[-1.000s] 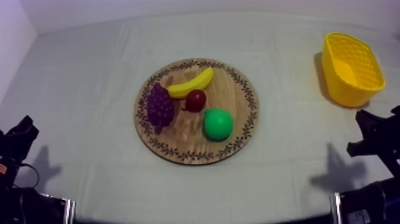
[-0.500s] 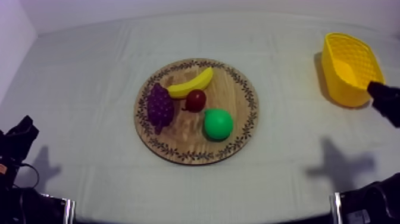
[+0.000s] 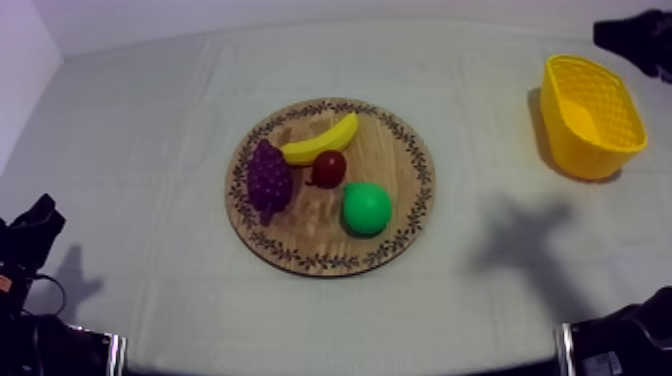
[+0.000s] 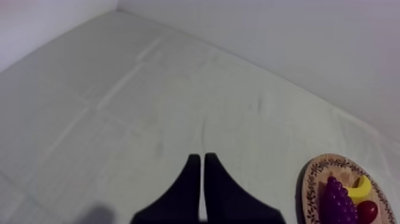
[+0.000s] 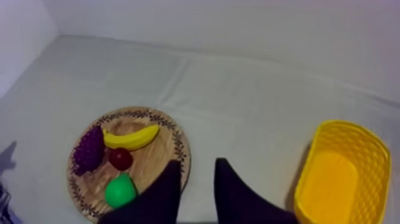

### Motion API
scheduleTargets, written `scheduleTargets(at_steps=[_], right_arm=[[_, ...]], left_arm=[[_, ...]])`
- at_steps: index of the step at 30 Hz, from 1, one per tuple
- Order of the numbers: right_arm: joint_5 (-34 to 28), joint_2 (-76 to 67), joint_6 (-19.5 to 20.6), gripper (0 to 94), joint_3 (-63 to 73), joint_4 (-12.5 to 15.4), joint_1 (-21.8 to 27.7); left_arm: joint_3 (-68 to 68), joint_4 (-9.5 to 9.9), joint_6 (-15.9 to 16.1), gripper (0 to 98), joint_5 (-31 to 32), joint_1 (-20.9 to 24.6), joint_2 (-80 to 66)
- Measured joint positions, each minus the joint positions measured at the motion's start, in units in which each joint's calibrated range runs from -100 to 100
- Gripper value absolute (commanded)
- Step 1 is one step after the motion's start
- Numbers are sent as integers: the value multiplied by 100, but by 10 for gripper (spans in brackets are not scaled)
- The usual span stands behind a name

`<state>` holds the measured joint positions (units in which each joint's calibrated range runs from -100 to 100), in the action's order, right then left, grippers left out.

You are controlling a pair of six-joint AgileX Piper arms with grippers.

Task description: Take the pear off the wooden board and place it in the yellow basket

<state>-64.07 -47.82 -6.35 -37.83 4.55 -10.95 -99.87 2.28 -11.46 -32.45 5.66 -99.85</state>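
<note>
Right gripper (image 5: pixel 197 179): fingers a little apart, nothing between them, touching nothing; I see it raised over the table near the yellow basket (image 5: pixel 339 179). Left gripper (image 4: pixel 199 173): fingers together in a narrow wedge, empty, low over the cloth (image 4: pixel 149 107) at its own side. Pear (image 3: pixel 366 208) lies on the wooden board (image 3: pixel 300 235), just beside the small red fruit (image 3: pixel 328 168), with banana (image 3: pixel 320 140) and grapes (image 3: pixel 268 182) further along

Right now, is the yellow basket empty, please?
Empty: the yellow basket shows a bare floor; the pear lies on the wooden board.
</note>
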Motion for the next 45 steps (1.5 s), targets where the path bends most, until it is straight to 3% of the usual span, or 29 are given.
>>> scheduleTargets(at_steps=[4, 7, 12, 18, 28, 35, 45], right_arm=[[-219, 566, -356, 297, 425, 372, -101], [-346, 987, -557, 383, 533, 524, -291], [-681, 1659, -596, 613, 479, 530, -651], [-977, 2254, -508, 762, 205, 370, -1124], [-759, 3281, -259, 852, 199, 64, -1583], [-278, 4215, -59, 854, 362, -138, -1672], [78, 5425, 132, 853, 775, -208, -1870]], left_arm=[[0, 0, 0, 1, 0, 0, 0], [0, 0, 0, 1, 0, 0, 0], [0, 0, 0, 1, 0, 0, 0], [0, 0, 0, 1, 0, 0, 0], [0, 0, 0, 1, 0, 0, 0], [0, 0, 0, 1, 0, 0, 0], [0, 0, 0, 1, 0, 0, 0]])
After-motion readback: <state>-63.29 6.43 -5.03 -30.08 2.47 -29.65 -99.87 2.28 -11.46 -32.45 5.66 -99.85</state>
